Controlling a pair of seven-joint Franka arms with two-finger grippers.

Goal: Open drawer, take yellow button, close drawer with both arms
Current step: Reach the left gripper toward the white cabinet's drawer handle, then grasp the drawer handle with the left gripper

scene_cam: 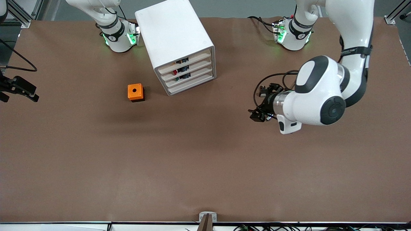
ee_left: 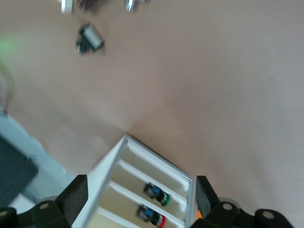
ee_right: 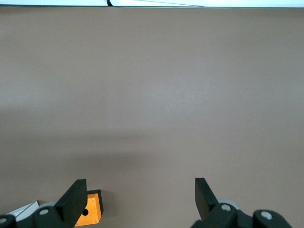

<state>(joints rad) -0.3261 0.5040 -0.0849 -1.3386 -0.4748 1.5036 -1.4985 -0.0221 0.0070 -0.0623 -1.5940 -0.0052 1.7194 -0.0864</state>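
Note:
The white cabinet stands between the two arm bases, with its four drawers shut. The drawer is the uppermost one. Small coloured parts show through the drawer fronts, and I cannot pick out the button among them. My left gripper hovers over the table toward the left arm's end, level with the drawer fronts, open and empty. In the left wrist view the cabinet lies between the spread fingers, and a green-capped and a red-capped button show in lower drawers. My right gripper is open over bare table, at the edge of the front view.
An orange cube with a black hole sits beside the cabinet toward the right arm's end. My right gripper with its cable juts in at that end's edge. A small black-and-white part lies on the table.

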